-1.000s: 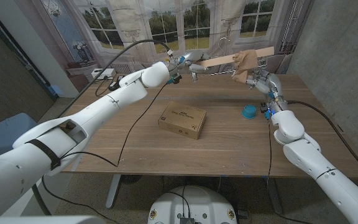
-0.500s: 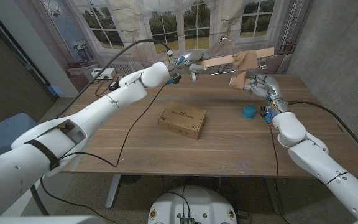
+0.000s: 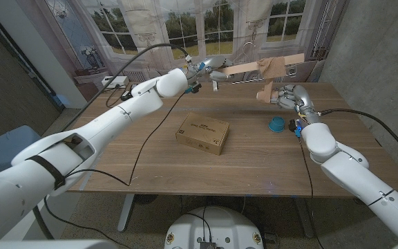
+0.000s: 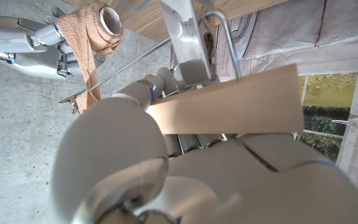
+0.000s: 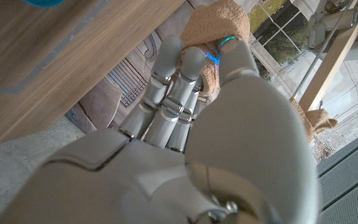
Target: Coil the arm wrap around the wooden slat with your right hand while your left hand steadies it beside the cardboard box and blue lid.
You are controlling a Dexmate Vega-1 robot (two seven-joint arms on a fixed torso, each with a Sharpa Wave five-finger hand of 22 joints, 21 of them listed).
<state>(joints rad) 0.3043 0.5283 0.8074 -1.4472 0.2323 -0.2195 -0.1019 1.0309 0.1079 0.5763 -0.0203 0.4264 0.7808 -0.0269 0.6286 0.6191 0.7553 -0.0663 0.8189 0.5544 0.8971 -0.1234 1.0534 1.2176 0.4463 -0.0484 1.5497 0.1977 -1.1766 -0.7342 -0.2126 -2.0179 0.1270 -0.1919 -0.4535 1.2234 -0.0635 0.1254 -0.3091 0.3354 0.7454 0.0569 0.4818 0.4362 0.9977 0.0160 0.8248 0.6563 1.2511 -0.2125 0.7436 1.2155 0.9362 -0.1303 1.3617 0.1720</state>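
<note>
My left hand (image 3: 210, 73) grips one end of the wooden slat (image 3: 244, 67) and holds it level above the table's far edge. The tan arm wrap (image 3: 272, 67) is coiled around the slat near its other end. A strip of it runs down to the roll (image 3: 264, 92), which my right hand (image 3: 289, 97) holds just below the slat. In the left wrist view my left hand (image 4: 135, 155) clasps the slat (image 4: 229, 102), with the roll (image 4: 101, 25) and my right hand (image 4: 33, 53) beyond. In the right wrist view my right hand (image 5: 191, 124) grips the roll (image 5: 219, 31).
The cardboard box (image 3: 202, 133) lies in the middle of the wooden table (image 3: 150, 159). The blue lid (image 3: 276, 124) sits to its right, near my right wrist. A black cable (image 3: 144, 138) crosses the table's left half. Windows and curtains stand behind the table.
My right hand has sunk a little and turned with the roll below the slat. The left hand and the slat have stayed put.
</note>
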